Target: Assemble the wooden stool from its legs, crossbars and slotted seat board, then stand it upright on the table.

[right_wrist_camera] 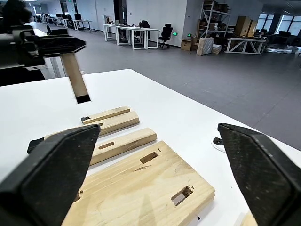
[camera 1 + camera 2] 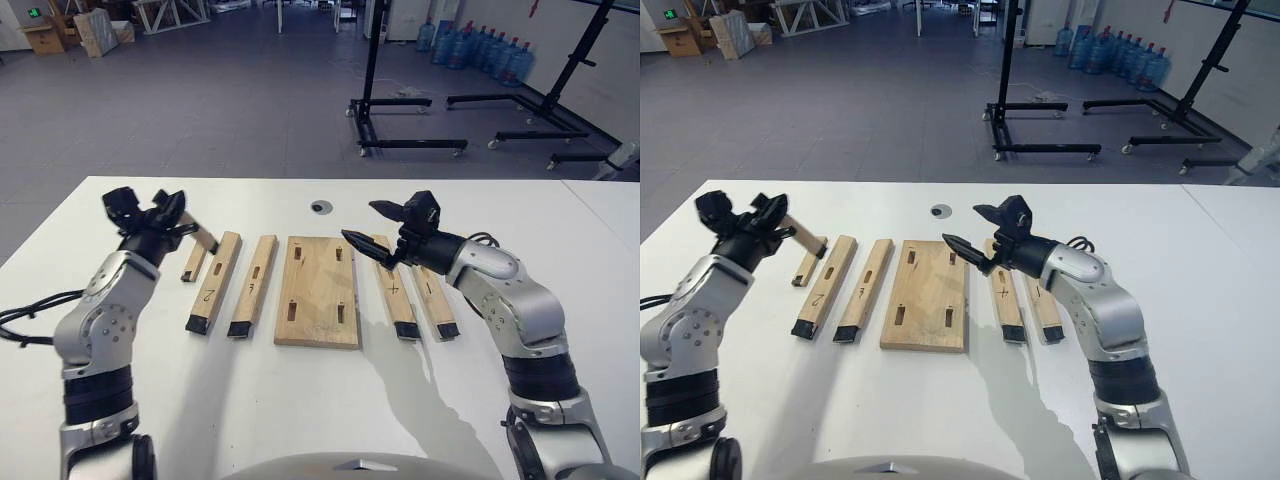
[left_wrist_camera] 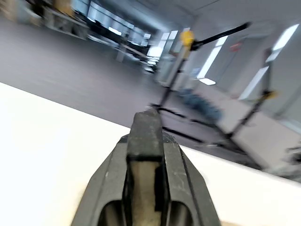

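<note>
The slotted seat board (image 2: 318, 290) lies flat in the middle of the white table (image 2: 300, 400). Two legs (image 2: 215, 280) (image 2: 253, 285) lie to its left and two more (image 2: 397, 295) (image 2: 436, 302) to its right. A short crossbar (image 2: 193, 262) rests at the far left. My left gripper (image 2: 165, 215) is raised above that spot, shut on another crossbar (image 2: 203, 238) that slants down toward the table. My right gripper (image 2: 368, 225) hovers open over the board's far right corner, holding nothing. In the right wrist view its fingers (image 1: 56, 174) frame the board (image 1: 141, 188).
A small round hole (image 2: 321, 207) sits in the table beyond the board. The table's near half in front of the parts is bare. Black wheeled stands (image 2: 400, 110) and water bottles (image 2: 480, 45) are on the floor far behind.
</note>
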Controlling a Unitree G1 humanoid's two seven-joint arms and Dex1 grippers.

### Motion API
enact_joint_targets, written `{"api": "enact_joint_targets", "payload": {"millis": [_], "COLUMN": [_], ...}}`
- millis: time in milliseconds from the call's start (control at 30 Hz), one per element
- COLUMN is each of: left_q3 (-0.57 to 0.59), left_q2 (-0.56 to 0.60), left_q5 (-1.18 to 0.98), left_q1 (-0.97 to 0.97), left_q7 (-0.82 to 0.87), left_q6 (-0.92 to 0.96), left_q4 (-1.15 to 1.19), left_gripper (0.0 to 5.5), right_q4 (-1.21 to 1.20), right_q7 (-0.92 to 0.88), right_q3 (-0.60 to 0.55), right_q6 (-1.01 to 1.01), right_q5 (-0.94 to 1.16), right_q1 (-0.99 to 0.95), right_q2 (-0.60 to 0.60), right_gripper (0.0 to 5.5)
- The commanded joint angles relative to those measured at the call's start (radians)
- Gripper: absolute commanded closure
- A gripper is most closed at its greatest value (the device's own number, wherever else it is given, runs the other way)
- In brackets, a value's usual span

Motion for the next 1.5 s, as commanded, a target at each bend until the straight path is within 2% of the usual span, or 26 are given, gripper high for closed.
{"api": "enact_joint_targets", "payload": {"millis": [33, 167, 433, 767, 1333, 1500], "left_q3": [-0.038, -0.060, -0.067, -0.090, -0.098, -0.133], "left_q2": [-0.078, -0.121, -0.123, -0.154, -0.143, -0.154], "left_q5": [0.066, 0.114, 0.192, 0.285, 0.363, 0.415], "left_q1": [0.003, -0.006, 0.018, -0.011, -0.006, 0.013], "left_q7": [-0.055, -0.111, -0.198, -0.215, -0.248, -0.260], "left_q6": [-0.112, -0.188, -0.258, -0.343, -0.416, -0.456], "left_q4": [0.076, 0.150, 0.220, 0.325, 0.401, 0.436], "left_gripper": [5.11, 5.11, 5.11, 5.11, 5.11, 5.11], "right_q4": [0.062, 0.088, 0.103, 0.110, 0.110, 0.115], "right_q7": [-0.074, -0.116, -0.127, -0.122, -0.113, -0.112], "right_q3": [0.048, 0.065, 0.070, 0.079, 0.090, 0.091], "right_q6": [-0.030, -0.048, -0.060, -0.064, -0.064, -0.068], "right_q5": [-0.058, -0.080, -0.087, -0.099, -0.106, -0.108], "right_q1": [0.029, 0.057, 0.060, 0.051, 0.052, 0.051], "right_q2": [0.065, 0.108, 0.131, 0.137, 0.146, 0.143], "right_gripper": [0.60, 0.60, 0.60, 0.60, 0.60, 0.60]}}
